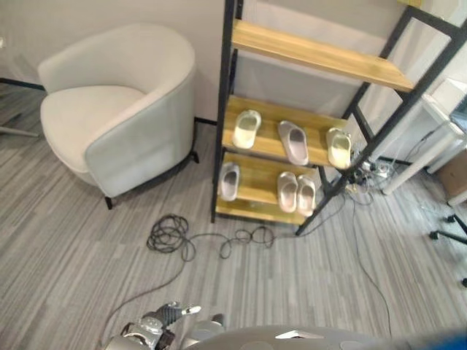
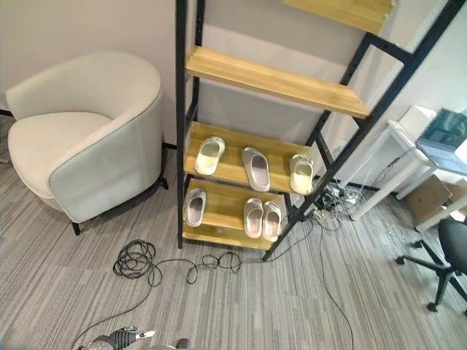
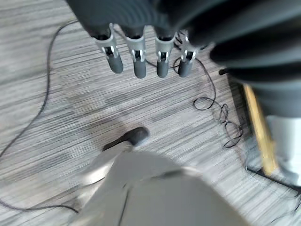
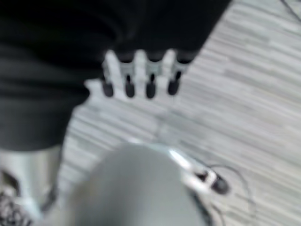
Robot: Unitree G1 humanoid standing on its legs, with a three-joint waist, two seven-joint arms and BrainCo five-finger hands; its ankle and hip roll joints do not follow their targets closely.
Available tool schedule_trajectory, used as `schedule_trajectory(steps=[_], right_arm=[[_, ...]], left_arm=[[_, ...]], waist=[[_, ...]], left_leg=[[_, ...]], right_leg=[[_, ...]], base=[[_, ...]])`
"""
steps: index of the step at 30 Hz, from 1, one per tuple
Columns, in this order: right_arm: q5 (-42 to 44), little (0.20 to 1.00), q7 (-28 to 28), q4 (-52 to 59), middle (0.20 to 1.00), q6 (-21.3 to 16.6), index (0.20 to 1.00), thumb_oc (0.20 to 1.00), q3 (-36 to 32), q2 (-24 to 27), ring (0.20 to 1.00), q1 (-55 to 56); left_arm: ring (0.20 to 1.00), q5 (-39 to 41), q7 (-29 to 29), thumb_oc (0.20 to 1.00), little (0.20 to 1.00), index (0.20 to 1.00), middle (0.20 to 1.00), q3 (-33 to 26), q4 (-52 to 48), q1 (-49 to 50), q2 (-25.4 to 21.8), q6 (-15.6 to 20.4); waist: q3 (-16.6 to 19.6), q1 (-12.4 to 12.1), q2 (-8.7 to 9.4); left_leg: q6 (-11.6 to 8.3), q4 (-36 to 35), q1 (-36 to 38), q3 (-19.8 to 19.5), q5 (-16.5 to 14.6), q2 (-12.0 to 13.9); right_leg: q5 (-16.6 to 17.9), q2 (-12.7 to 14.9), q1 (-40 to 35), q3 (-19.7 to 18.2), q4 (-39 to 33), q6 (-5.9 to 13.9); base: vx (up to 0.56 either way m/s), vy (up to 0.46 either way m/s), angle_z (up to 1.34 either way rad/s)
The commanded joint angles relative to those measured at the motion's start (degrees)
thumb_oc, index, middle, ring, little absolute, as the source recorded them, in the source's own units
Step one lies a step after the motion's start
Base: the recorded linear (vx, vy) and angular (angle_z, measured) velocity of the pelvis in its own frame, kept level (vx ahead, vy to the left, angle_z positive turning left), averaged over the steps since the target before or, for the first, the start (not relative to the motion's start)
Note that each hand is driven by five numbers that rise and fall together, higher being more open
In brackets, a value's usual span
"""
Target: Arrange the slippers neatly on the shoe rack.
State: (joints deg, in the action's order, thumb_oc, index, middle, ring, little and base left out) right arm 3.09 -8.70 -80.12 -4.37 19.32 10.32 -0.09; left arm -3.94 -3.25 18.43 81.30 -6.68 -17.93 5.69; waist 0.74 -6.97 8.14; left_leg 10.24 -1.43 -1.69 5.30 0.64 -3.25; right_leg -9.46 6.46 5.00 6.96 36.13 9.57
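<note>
Both hands empty, fingers relaxed — left hand, right hand. Step closer to the rack — pair the grey slippers first.

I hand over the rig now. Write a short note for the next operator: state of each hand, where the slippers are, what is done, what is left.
Left hand: open, fingers straight, holding nothing, high above the floor.
Right hand: open, fingers straight, holding nothing.
Slippers: all six are on the shoe rack. Middle shelf: pale slipper at left, grey slipper in the middle, pale slipper at right. Bottom shelf: single grey slipper at left, pair of slippers side by side at right.
Done: no slipper lies on the floor.
Left: probably only pairing and straightening, since the grey slippers sit on different shelves.
</note>
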Motion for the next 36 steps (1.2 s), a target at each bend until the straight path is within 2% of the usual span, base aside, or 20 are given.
schedule_trajectory(steps=[1,2,4,6,8,9,14,17,19,24,25,26,27,28,29,30,31,33,34,36], right_arm=[[0.4,1.0,0.1,1.5,1.0,0.2,1.0,1.0,-0.8,1.5,1.0,-1.4],[0.6,1.0,0.1,1.3,1.0,0.2,1.0,1.0,-1.0,1.6,1.0,-1.2],[0.8,1.0,0.0,1.2,1.0,0.3,1.0,1.0,-1.2,1.9,1.0,-1.1],[2.0,1.0,-0.5,1.5,1.0,0.4,1.0,1.0,-1.9,2.2,1.0,-1.4],[2.0,1.0,-0.6,1.5,1.0,0.4,1.0,1.0,-1.9,2.4,1.0,-1.4],[1.6,1.0,-0.7,1.6,1.0,0.3,1.0,1.0,-2.0,2.7,1.0,-1.5],[0.4,1.0,-0.8,1.8,1.0,0.3,1.0,1.0,-2.1,3.5,1.0,-1.5],[0.1,1.0,-0.7,1.9,1.0,0.2,1.0,1.0,-2.3,4.1,1.0,-1.1],[0.0,1.0,-0.6,2.0,1.0,-0.1,1.0,1.0,-2.1,4.9,1.0,-1.3],[-0.1,1.0,0.1,2.3,1.0,-0.6,1.0,1.0,-1.6,5.6,1.0,-1.7],[0.4,1.0,0.3,2.8,1.0,-0.9,1.0,1.0,-1.7,5.9,1.0,-1.9],[0.4,1.0,0.3,2.8,1.0,-0.9,1.0,1.0,-1.7,5.9,1.0,-1.9],[0.6,1.0,0.5,2.7,1.0,-1.0,1.0,1.0,-1.6,5.9,1.0,-1.9],[0.6,1.0,0.5,2.7,1.0,-1.1,1.0,1.0,-1.6,5.9,1.0,-1.9],[0.8,1.0,0.8,2.8,1.0,-1.0,1.0,1.0,-1.0,6.1,1.0,-2.0],[0.8,1.0,1.1,2.7,1.0,-0.9,1.0,1.0,-0.9,6.2,1.0,-2.1],[0.8,1.0,1.1,2.7,1.0,-0.9,1.0,1.0,-0.9,6.2,1.0,-2.1],[1.3,1.0,1.8,3.0,1.0,-1.2,1.0,1.0,-1.2,7.1,1.0,-2.3],[1.8,1.0,2.0,3.0,1.0,-1.4,1.0,1.0,-1.1,7.0,1.0,-2.1],[1.9,1.0,2.1,2.6,1.0,-1.4,1.0,1.0,-0.8,6.5,1.0,-2.0]], left_arm=[[1.0,-1.0,0.8,1.0,1.0,1.0,1.0,-0.7,0.0,-3.1,-0.4,0.9],[1.0,-0.3,0.7,1.0,1.0,1.0,1.0,-1.0,0.3,-2.9,-0.3,1.1],[1.0,-0.3,0.7,1.0,1.0,1.0,1.0,-1.1,0.6,-2.7,-0.2,1.1],[1.0,-0.1,0.8,1.0,1.0,1.0,1.0,-1.1,1.6,-2.4,-0.1,1.4],[1.0,-0.2,1.0,1.0,1.0,1.0,1.0,-1.0,2.0,-2.4,0.0,1.5],[1.0,-0.7,1.1,1.0,1.0,1.0,1.0,-0.7,2.5,-2.1,0.3,1.7],[1.0,-0.8,1.0,1.0,1.0,1.0,1.0,-1.0,2.9,-1.1,0.5,1.7],[1.0,-1.6,1.1,1.0,1.0,1.0,1.0,-0.7,3.1,-0.3,0.7,2.0],[1.0,-2.0,1.4,1.0,1.0,1.0,1.0,-0.5,2.9,-0.3,0.8,2.1],[1.0,-0.8,1.8,1.0,1.0,1.0,1.0,-1.1,1.6,0.0,1.1,2.4],[1.0,1.1,2.0,1.0,1.0,1.0,1.0,-2.0,0.4,0.1,1.2,2.8],[1.0,1.1,2.0,1.0,1.0,1.0,1.0,-2.0,0.4,0.1,1.2,2.7],[1.0,1.9,2.5,1.0,1.0,1.0,1.0,-2.2,-0.6,0.0,1.2,2.9],[1.0,1.9,2.5,1.0,1.0,1.0,1.0,-2.2,-0.6,0.0,1.2,2.9],[1.0,2.5,2.9,1.0,1.0,1.0,1.0,-1.8,-2.1,-0.7,1.2,3.0],[1.0,2.7,3.0,1.0,1.0,1.0,1.0,-1.6,-2.4,-0.8,1.3,2.9],[1.0,2.7,3.0,1.0,1.0,1.0,1.0,-1.6,-2.4,-0.8,1.3,2.9],[1.0,3.1,3.4,1.0,1.0,1.0,1.0,-1.3,-2.9,-0.9,1.6,3.1],[1.0,3.4,3.5,1.0,1.0,1.0,1.0,-1.4,-2.9,-0.7,2.1,3.3],[1.0,4.2,3.5,1.0,1.0,1.0,1.0,-1.4,-2.6,-0.6,2.4,3.3]], waist=[[-4.2,1.5,-0.94],[-4.8,2.8,-0.67],[-5.1,3.4,-0.62],[-5.8,5.1,-0.77],[-6.3,5.7,-0.99],[-6.5,6.7,-1.69],[-6.0,7.5,-2.41],[-4.2,7.9,-2.39],[-3.0,8.0,-3.11],[-1.4,7.7,-4.18],[-1.2,7.3,-4.31],[-1.3,7.3,-4.32],[-1.6,6.8,-3.86],[-1.6,6.8,-3.87],[-3.7,5.5,-2.36],[-4.3,5.1,-2.03],[-4.3,5.1,-2.04],[-5.3,4.5,-1.67],[-5.4,4.0,-1.57],[-5.7,3.1,-1.96]], left_leg=[[-7.2,4.0,-0.3,0.2,-2.7,2.6],[-7.41,4.0,1.9,-1.9,-4.3,2.2],[-7.5,4.0,3.0,-2.7,-5.1,2.0],[-7.59,3.7,5.5,-5.5,-6.7,1.2],[-7.65,3.7,6.3,-6.5,-7.3,0.8],[-7.83,3.9,8.3,-8.5,-9.1,0.4],[-8.3,3.8,11.2,-11.4,-9.7,-0.2],[-9.05,3.7,13.1,-13.4,-11.0,-0.1],[-10.09,3.4,14.0,-14.3,-10.5,1.6],[-12.01,4.4,14.1,-15.0,-8.5,4.1],[-13.55,7.7,12.8,-14.9,-6.6,5.1],[-13.55,7.8,12.8,-14.9,-6.6,5.1],[-15.28,14.9,9.6,-14.6,-2.5,5.7],[-15.28,15.1,9.4,-14.6,-2.6,5.7],[-15.45,26.3,2.9,-14.4,1.6,5.3],[-14.72,29.2,1.3,-13.6,1.6,5.5],[-14.72,29.3,1.3,-13.6,1.6,5.5],[-13.19,29.8,-2.0,-11.5,-0.2,6.2],[-12.36,24.7,-3.9,-10.2,-2.7,6.3],[-12.29,18.0,-5.9,-11.7,-3.0,5.5]], right_leg=[[9.0,-1.3,-1.5,4.2,-16.0,-2.69],[8.6,-1.4,1.1,2.3,-20.9,-3.13],[9.0,-1.5,1.3,1.2,-23.0,-3.03],[11.8,-1.3,5.0,-2.7,-28.3,-2.55],[13.0,-1.1,6.1,-3.8,-29.8,-2.35],[14.7,-0.9,7.7,-5.0,-31.9,-2.0],[16.8,-1.3,8.8,-4.8,-32.7,-1.83],[16.5,-2.3,7.1,-7.3,-32.2,-2.69],[15.1,-4.3,6.3,-7.2,-30.7,-3.94],[12.1,-6.4,4.9,-5.7,-28.9,-5.74],[10.5,-7.1,3.5,-5.3,-28.4,-6.63],[10.4,-7.1,3.5,-5.3,-28.4,-6.63],[9.3,-7.7,1.2,-5.6,-28.6,-7.68],[9.2,-7.7,1.2,-5.6,-28.6,-7.67],[8.9,-7.3,-1.0,-6.1,-29.0,-9.02],[8.5,-7.5,-1.9,-6.4,-29.2,-9.58],[8.5,-7.5,-1.9,-6.4,-29.2,-9.58],[7.5,-7.4,-3.5,-7.1,-29.5,-10.07],[6.7,-7.5,-4.7,-7.6,-30.0,-9.94],[5.9,-8.0,-5.9,-8.9,-30.2,-9.51]], base=[[0.42,-0.06,0.73],[0.32,-0.056,0.62],[0.26,-0.054,0.73],[0.35,-0.072,0.74],[0.31,-0.055,0.69],[0.4,-0.059,0.51],[0.27,-0.067,0.55],[0.2,-0.113,0.55],[0.22,-0.249,0.54],[0.11,-0.183,0.1],[0.06,-0.129,0.09],[0.1,-0.263,0.06],[0.04,-0.134,0.01],[0.05,-0.275,-0.03],[0.02,-0.197,0.07],[0.02,-0.198,-0.03],[0.03,-0.105,-0.09],[0.1,-0.07,0.01],[0.18,-0.004,0.11],[0.16,0.05,-0.05]])
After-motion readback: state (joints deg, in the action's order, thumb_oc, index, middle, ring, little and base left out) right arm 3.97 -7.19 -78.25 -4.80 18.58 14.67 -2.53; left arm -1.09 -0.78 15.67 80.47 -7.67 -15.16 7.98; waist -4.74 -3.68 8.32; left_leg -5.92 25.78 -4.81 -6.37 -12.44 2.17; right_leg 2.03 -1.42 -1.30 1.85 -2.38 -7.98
